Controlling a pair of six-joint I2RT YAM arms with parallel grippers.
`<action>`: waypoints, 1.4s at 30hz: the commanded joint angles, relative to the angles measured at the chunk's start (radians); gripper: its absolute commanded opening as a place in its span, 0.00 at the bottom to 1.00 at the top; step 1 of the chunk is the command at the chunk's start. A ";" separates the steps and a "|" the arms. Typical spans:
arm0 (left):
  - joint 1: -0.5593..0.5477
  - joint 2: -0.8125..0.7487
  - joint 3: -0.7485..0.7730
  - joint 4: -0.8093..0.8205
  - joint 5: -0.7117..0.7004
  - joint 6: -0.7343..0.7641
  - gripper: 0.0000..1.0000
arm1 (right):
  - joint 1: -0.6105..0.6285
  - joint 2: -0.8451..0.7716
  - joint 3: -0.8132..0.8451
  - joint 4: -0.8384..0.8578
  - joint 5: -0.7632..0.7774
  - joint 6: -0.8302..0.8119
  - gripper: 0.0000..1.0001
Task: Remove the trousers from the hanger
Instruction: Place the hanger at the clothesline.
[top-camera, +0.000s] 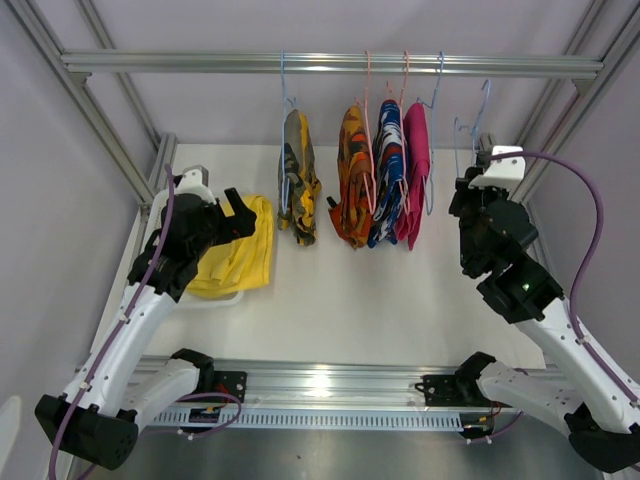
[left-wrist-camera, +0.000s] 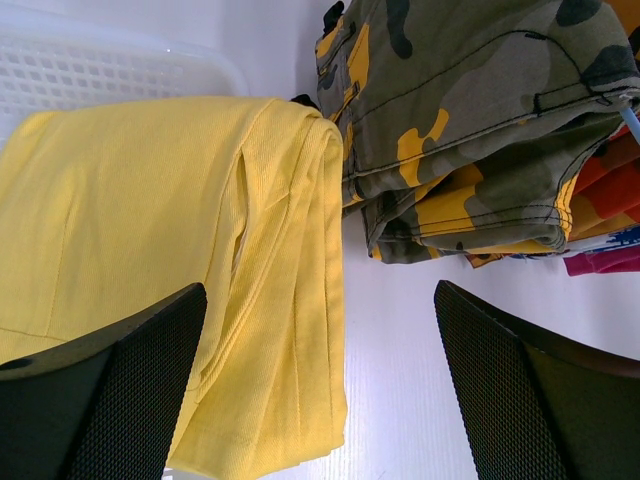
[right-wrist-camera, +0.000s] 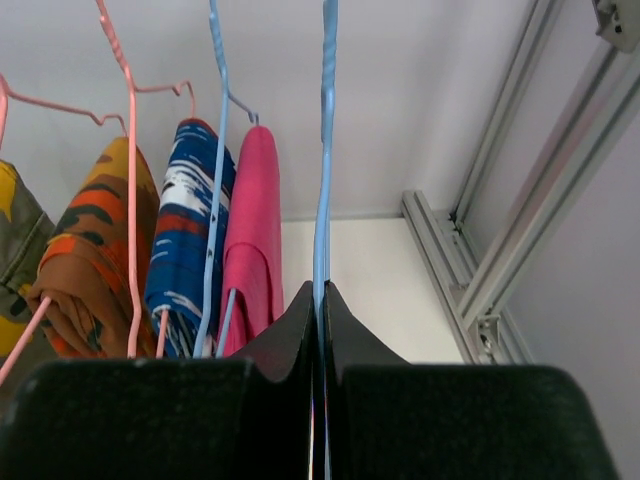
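Note:
The plain yellow trousers (top-camera: 240, 258) lie off any hanger, draped over a white basket (top-camera: 222, 298) at the left. My left gripper (top-camera: 236, 210) hovers open just above them; in the left wrist view it (left-wrist-camera: 320, 390) is empty, with the yellow cloth (left-wrist-camera: 180, 250) below. The camouflage (top-camera: 298, 178), orange (top-camera: 352, 178), blue-red-white (top-camera: 388, 170) and magenta (top-camera: 415, 170) trousers hang on hangers from the rail (top-camera: 200, 63). My right gripper (right-wrist-camera: 320, 300) is shut on the wire of an empty blue hanger (right-wrist-camera: 325, 150), which is off the rail, just below its right (top-camera: 472, 125) part.
Aluminium frame posts stand at the back corners, one close to the right arm (right-wrist-camera: 520, 200). The white basket's mesh wall (left-wrist-camera: 100, 70) sits behind the yellow cloth. The camouflage trousers (left-wrist-camera: 470, 130) hang close to the left gripper's right side.

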 joint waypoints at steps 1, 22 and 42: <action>0.008 -0.002 0.001 0.023 0.009 0.020 0.99 | -0.054 0.027 0.020 0.110 -0.089 -0.038 0.00; 0.009 -0.018 -0.004 0.023 0.022 0.017 0.99 | -0.309 0.225 0.158 0.109 -0.349 0.068 0.00; 0.012 -0.031 -0.001 0.022 0.038 0.017 0.99 | -0.408 0.239 0.074 0.147 -0.413 0.129 0.00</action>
